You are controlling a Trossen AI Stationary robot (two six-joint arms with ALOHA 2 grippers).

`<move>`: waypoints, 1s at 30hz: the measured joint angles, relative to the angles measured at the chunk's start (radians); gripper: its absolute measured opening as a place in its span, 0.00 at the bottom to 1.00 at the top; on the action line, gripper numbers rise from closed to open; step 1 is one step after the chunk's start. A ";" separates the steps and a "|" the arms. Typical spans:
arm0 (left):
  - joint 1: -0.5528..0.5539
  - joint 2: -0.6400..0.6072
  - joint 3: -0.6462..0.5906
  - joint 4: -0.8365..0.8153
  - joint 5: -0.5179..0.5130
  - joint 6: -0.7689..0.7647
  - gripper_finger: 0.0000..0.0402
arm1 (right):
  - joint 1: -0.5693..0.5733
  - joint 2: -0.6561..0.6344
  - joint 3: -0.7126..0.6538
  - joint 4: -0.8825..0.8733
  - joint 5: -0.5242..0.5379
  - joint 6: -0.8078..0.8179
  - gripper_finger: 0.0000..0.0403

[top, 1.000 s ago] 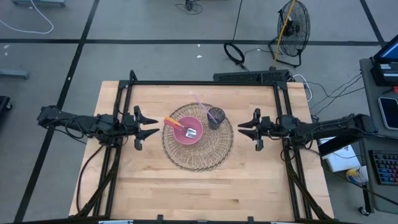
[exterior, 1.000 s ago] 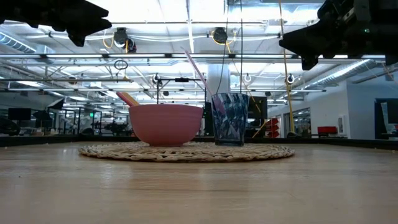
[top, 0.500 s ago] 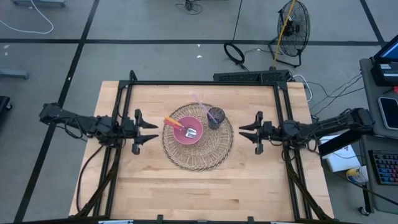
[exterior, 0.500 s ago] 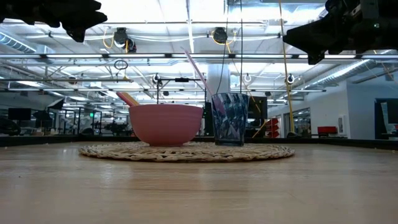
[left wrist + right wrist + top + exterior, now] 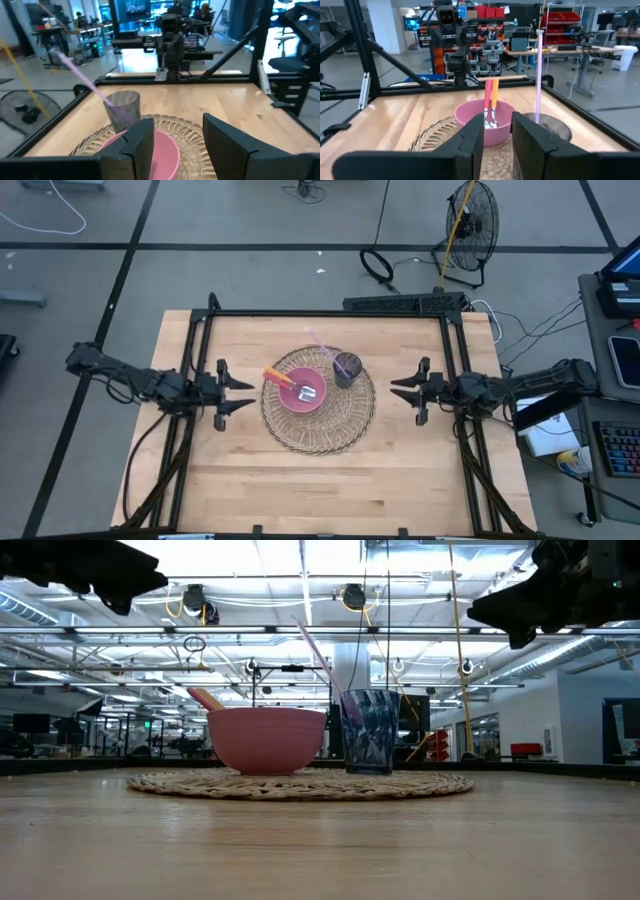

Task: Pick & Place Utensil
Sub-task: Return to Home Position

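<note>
A pink bowl (image 5: 303,392) sits on a round woven mat (image 5: 320,435) at the table's middle. Orange-handled utensils (image 5: 490,95) lie in the bowl, their metal ends down inside it. A dark clear cup (image 5: 346,367) with a pink straw (image 5: 538,75) stands upright on the mat, next to the bowl on its far right. My left gripper (image 5: 240,392) hovers open to the left of the mat, pointing at the bowl. My right gripper (image 5: 400,391) hovers open to the right of the mat, also pointing inward. In the low view both are well above the table.
A black frame (image 5: 330,313) runs along the table's far, left and right sides. Bare wood lies near the front edge (image 5: 320,490). Beyond the table there are a floor fan (image 5: 470,220) and a desk with a keyboard (image 5: 620,445).
My right gripper has drawn back a little toward the table's right edge, away from the mat. My left gripper has eased slightly toward the front edge. The bowl, utensils, cup and straw have not moved.
</note>
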 joint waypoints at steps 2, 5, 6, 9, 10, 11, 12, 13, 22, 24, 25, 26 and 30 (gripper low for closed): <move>-0.002 0.000 -0.017 0.014 -0.023 -0.008 0.42 | 0.008 0.000 0.000 -0.016 0.000 0.006 0.22; -0.002 -0.001 -0.051 0.069 -0.028 -0.009 0.42 | 0.018 0.000 0.000 -0.026 0.006 0.005 0.22; -0.002 -0.001 -0.062 0.088 -0.028 -0.009 0.42 | 0.018 -0.001 0.000 -0.023 0.016 -0.001 0.22; -0.002 -0.001 -0.091 0.127 -0.028 -0.010 0.42 | 0.017 -0.024 0.000 -0.023 0.034 -0.030 0.22; -0.002 -0.001 -0.098 0.136 -0.026 -0.012 0.42 | 0.018 -0.035 0.000 -0.021 0.033 -0.040 0.22; -0.002 -0.001 -0.101 0.138 -0.021 -0.016 0.42 | 0.018 -0.048 0.000 -0.023 0.032 -0.048 0.22; -0.002 -0.001 -0.102 0.135 -0.020 -0.017 0.42 | 0.018 -0.063 0.000 -0.032 0.033 -0.055 0.22; -0.002 -0.001 -0.102 0.132 -0.020 -0.019 0.42 | 0.017 -0.082 0.000 -0.048 0.036 -0.063 0.22; -0.002 -0.027 -0.102 0.125 -0.019 0.035 0.42 | 0.016 -0.233 0.000 -0.240 0.081 -0.050 0.22; -0.002 -0.044 -0.103 0.124 -0.018 0.062 0.42 | 0.016 -0.260 0.000 -0.255 0.082 -0.053 0.22; -0.001 -0.054 -0.103 0.125 -0.016 0.073 0.42 | 0.016 -0.272 0.000 -0.263 0.082 -0.058 0.22; 0.003 -0.066 -0.103 0.125 -0.005 0.085 0.42 | 0.016 -0.284 0.000 -0.266 0.082 -0.064 0.22; 0.055 -0.119 -0.103 0.122 0.137 0.115 0.42 | 0.016 -0.315 0.000 -0.266 0.082 -0.088 0.22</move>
